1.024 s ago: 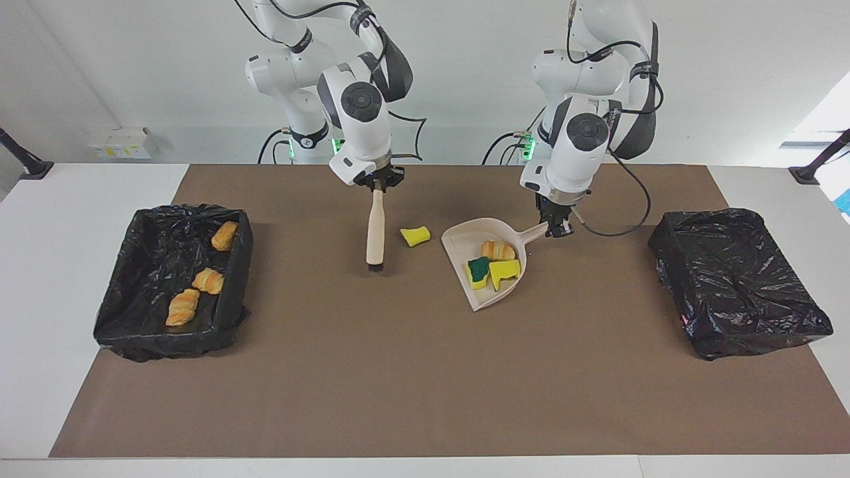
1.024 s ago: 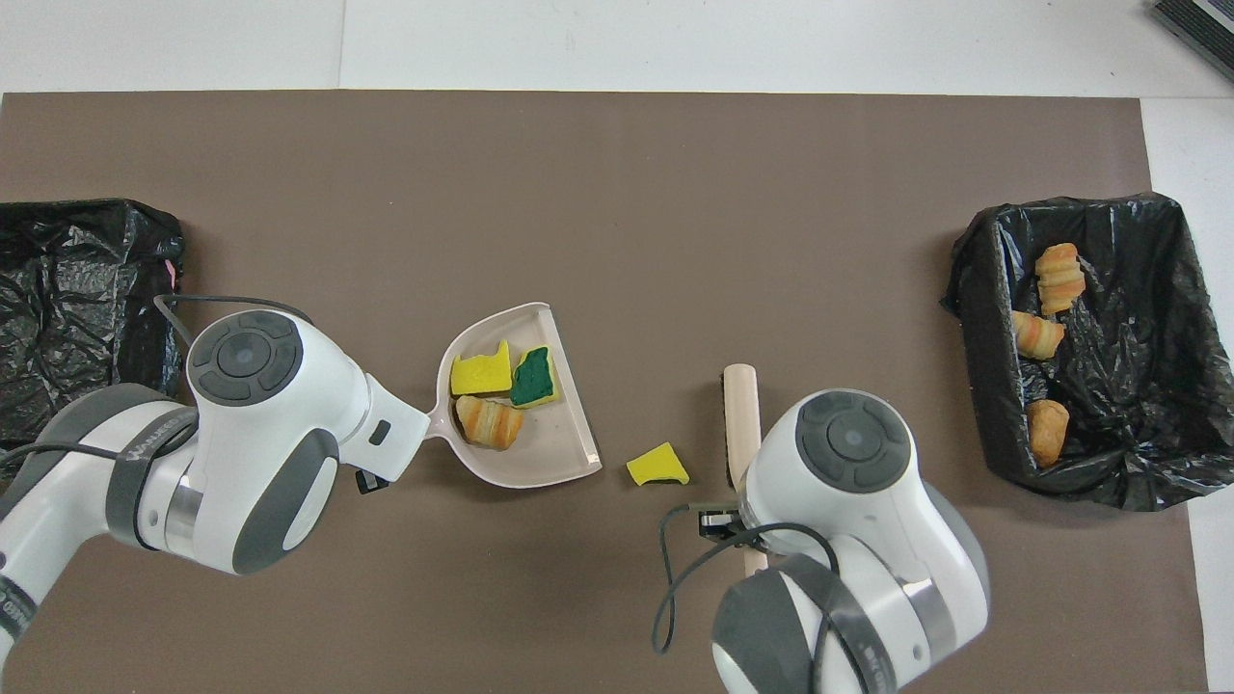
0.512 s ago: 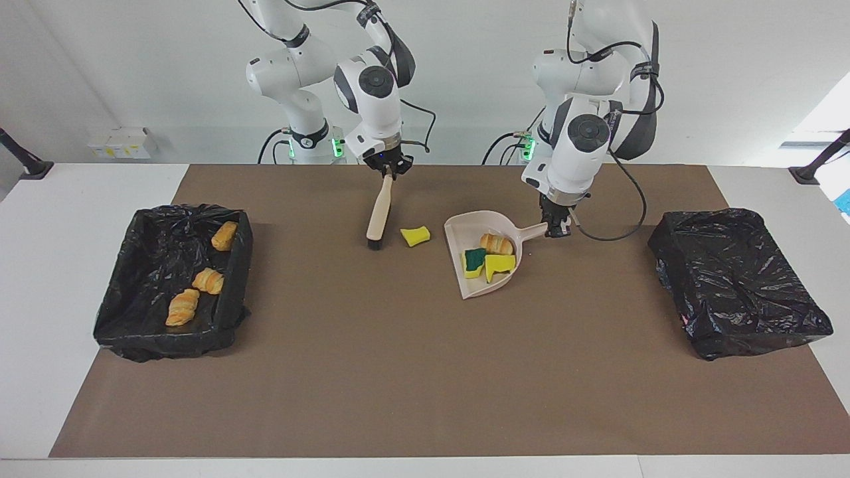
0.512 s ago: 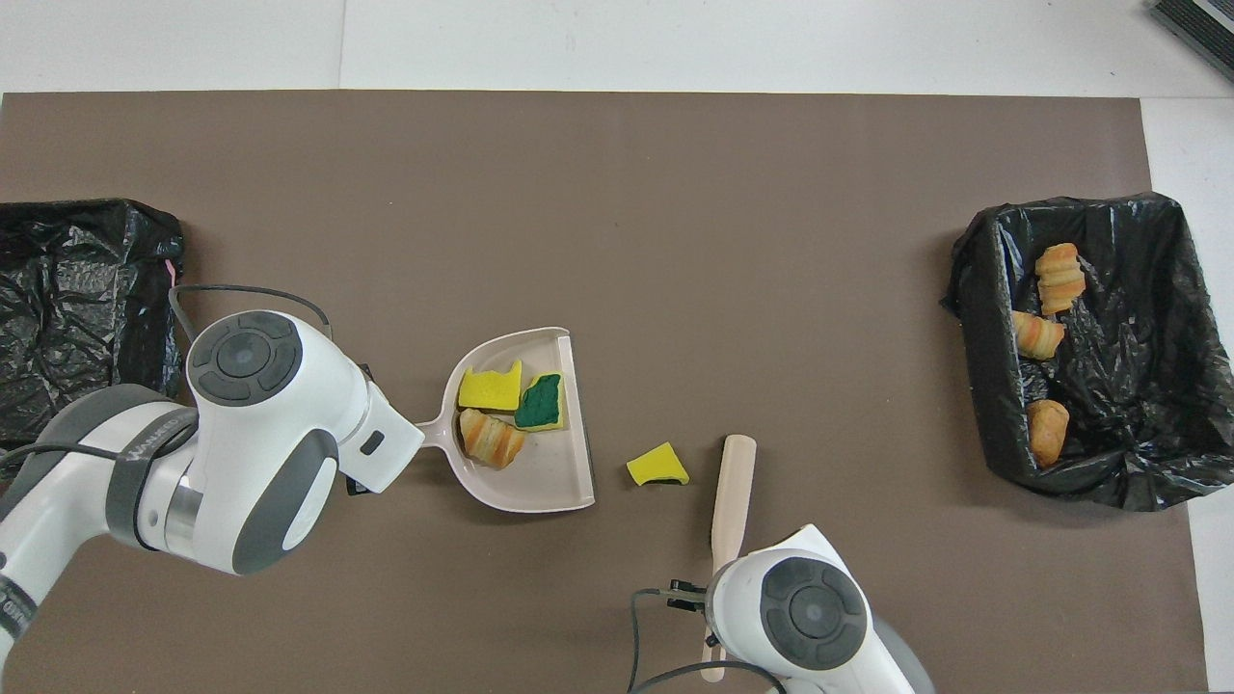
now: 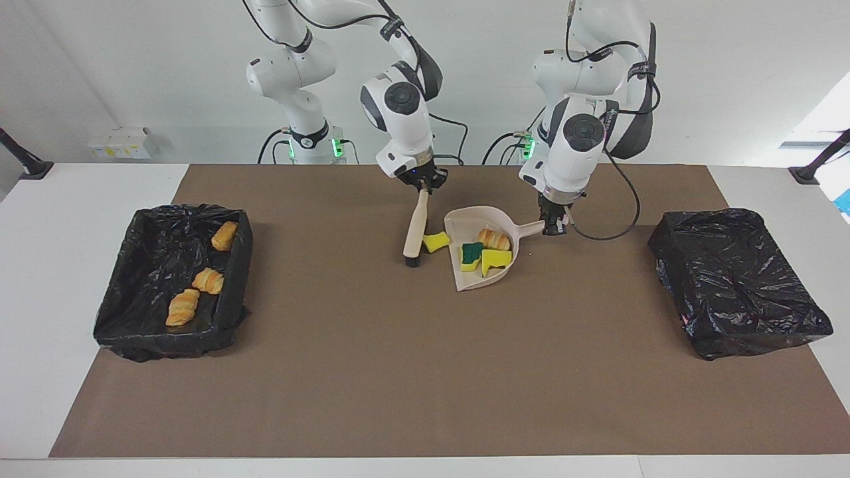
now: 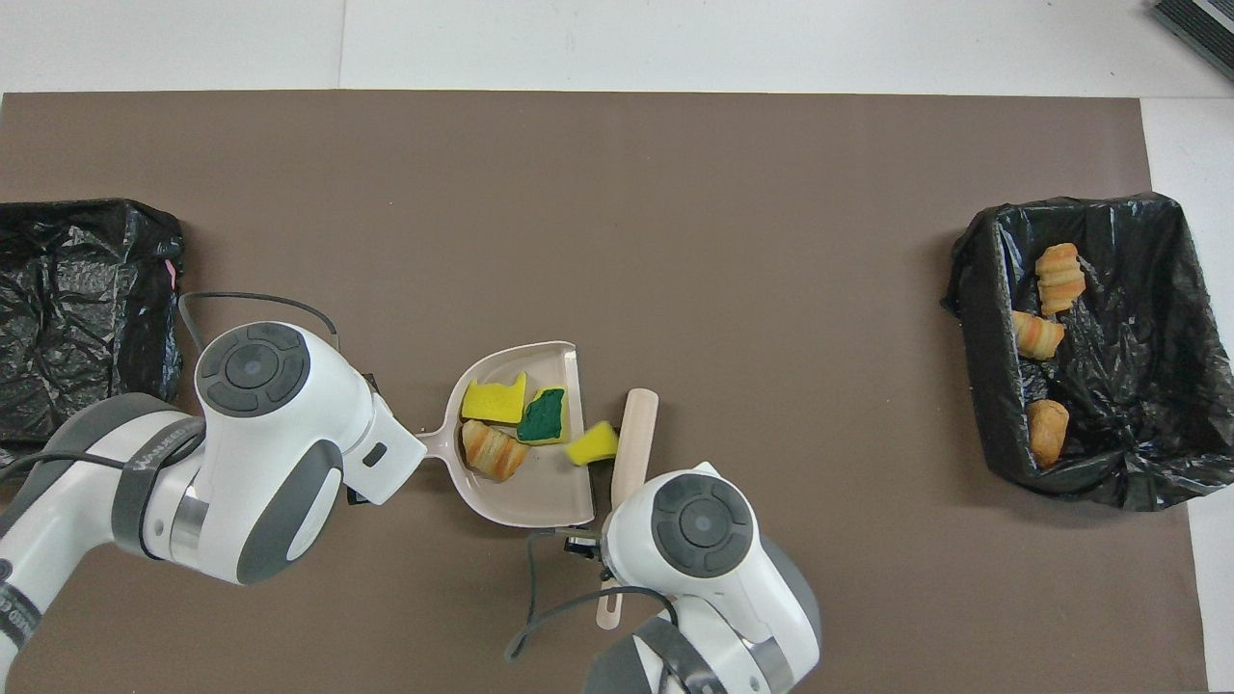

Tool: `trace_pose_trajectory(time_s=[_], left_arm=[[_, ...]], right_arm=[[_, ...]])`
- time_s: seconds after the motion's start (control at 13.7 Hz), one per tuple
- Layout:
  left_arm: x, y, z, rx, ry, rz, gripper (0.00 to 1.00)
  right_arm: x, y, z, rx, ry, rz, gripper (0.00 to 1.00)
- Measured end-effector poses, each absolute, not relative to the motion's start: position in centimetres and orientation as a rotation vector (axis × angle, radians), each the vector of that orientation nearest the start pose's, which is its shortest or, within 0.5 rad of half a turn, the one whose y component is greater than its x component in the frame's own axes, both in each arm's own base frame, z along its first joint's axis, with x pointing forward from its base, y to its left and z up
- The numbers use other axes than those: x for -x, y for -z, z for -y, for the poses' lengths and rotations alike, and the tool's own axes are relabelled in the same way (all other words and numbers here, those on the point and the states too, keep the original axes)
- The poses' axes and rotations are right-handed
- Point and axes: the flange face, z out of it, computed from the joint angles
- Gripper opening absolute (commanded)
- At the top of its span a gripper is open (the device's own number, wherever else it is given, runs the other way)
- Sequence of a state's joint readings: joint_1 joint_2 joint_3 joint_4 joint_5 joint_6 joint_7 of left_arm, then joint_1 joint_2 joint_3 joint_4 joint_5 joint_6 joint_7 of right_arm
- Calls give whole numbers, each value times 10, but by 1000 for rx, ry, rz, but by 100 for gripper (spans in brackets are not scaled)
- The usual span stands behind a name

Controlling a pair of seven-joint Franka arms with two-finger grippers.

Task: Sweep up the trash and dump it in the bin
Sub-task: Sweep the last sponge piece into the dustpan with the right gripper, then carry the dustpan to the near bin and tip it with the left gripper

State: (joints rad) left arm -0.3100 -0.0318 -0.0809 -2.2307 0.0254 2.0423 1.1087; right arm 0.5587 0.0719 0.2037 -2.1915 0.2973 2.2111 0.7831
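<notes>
One loose sponge scrap (image 5: 435,241) has just been pushed from open worktop (image 5: 398,372) up to the dustpan (image 5: 465,279) lip, the brush (image 5: 414,232) touching it on the side toward the right arm's end. I judge one more nudge lands it beside the three scraps (image 5: 488,252) already inside. Right gripper (image 5: 422,188), clamped on the brush handle, tilts the bristles down to the worktop. Left gripper (image 5: 552,229), clamped on the dustpan handle, steadies it. Three bread pieces (image 5: 199,282) lie in the bin (image 5: 229,332) at the right arm's end.
</notes>
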Motion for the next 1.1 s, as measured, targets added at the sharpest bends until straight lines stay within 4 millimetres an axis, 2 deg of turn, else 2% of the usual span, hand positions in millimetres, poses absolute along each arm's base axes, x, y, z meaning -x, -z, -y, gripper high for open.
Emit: trace_pose_trajectory(time_s=[0.22,0.37,0.59,0.8,0.88,1.02,1.1], left_arm=[[-463,-373,187,2319,-249,-2152,0],[-464,-371,181,2359,-255,-2109,0],[-470,-371,164,2449,-250,-2007,0],[-478,-375,141,2544,-229,-1910,0],[-480,-376,135,2582,-216,-1880,0],[-487,-385,116,2694,-146,-1792,0],[-491,-396,102,2734,-96,-1741,0]], right_arm=[[-407,-355,-418,2887,-317,-305,0],[-415,-359,-424,2874,-317,-306,0],[-420,-373,-408,2902,-389,-318,0],[-434,-411,-365,2956,-372,-302,0],[-433,-420,-359,2993,-336,-274,0],[-424,-425,-361,3036,-294,-218,0],[-415,-424,-368,3044,-292,-186,0]])
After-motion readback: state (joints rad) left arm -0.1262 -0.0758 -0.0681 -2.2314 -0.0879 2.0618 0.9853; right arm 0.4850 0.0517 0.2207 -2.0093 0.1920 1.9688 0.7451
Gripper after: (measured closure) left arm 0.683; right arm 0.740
